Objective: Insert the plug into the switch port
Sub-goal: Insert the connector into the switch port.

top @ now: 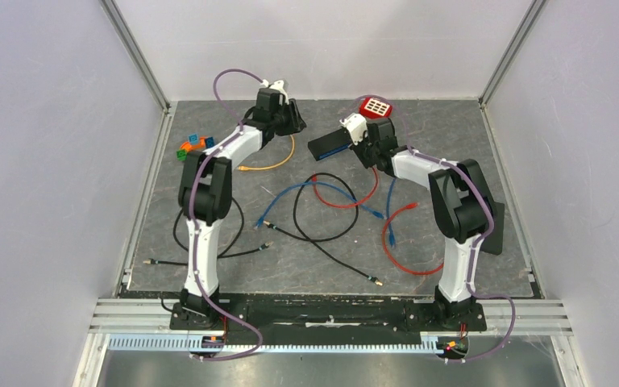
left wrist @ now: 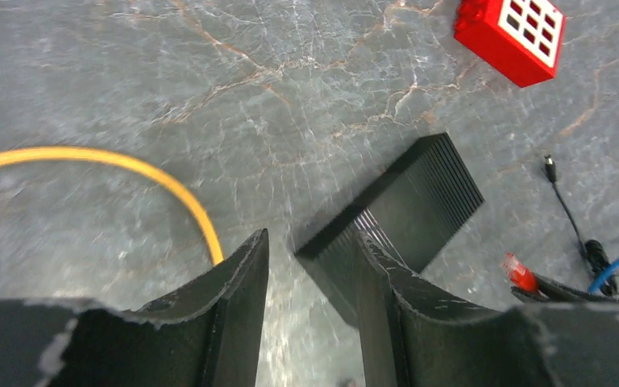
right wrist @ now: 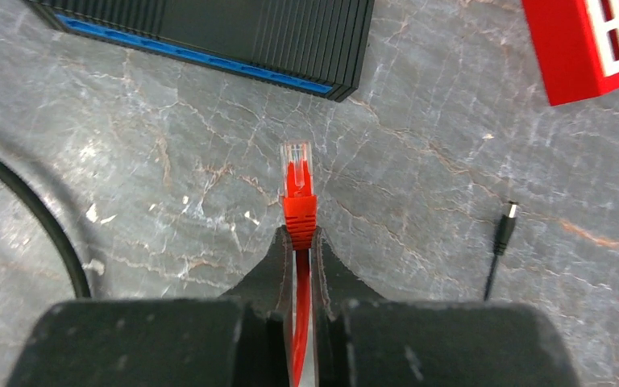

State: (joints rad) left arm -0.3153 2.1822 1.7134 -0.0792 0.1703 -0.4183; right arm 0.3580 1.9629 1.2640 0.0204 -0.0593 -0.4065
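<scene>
Right claw (right wrist: 298, 239) clamps the red plug (right wrist: 297, 192) short of the switch (right wrist: 234, 32); left claw (left wrist: 313, 242) gapes, seemingly empty.

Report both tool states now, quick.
Left tool: open, holding nothing.
Right tool: closed on the red plug.

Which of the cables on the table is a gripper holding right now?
The red cable whose plug is clamped in the right gripper; the orange cable, blue cable and black cable lie loose.
</scene>
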